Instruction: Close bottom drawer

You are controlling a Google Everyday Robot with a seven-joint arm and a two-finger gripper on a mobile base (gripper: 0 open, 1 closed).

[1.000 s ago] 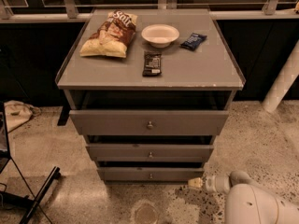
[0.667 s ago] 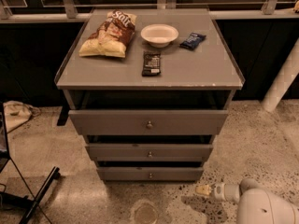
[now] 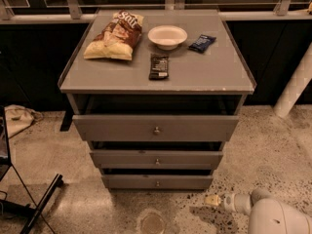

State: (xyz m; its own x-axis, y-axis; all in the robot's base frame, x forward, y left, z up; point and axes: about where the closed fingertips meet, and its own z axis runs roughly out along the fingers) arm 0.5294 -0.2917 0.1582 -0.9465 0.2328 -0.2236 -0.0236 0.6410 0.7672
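The bottom drawer (image 3: pixel 157 182) is the narrowest grey front of the cabinet, low near the floor, with a small round metal knob (image 3: pixel 157 183). It stands pulled out a little, with a dark gap above it. The middle drawer (image 3: pixel 156 159) and the top drawer (image 3: pixel 156 127) are also pulled out, the top one furthest. My gripper (image 3: pixel 211 200) is at the lower right, just above the floor, right of and below the bottom drawer, apart from it. The white arm (image 3: pixel 273 216) fills the lower right corner.
On the cabinet top (image 3: pixel 195 74) lie a chip bag (image 3: pixel 114 35), a white bowl (image 3: pixel 167 36), a dark bar (image 3: pixel 159 66) and a blue packet (image 3: pixel 202 43). A black stand leg (image 3: pixel 41 204) crosses the floor at lower left. A white post (image 3: pixel 295 84) stands at right.
The arm and gripper have drawn back to the right and slightly down, away from the cabinet. The drawers have not moved.
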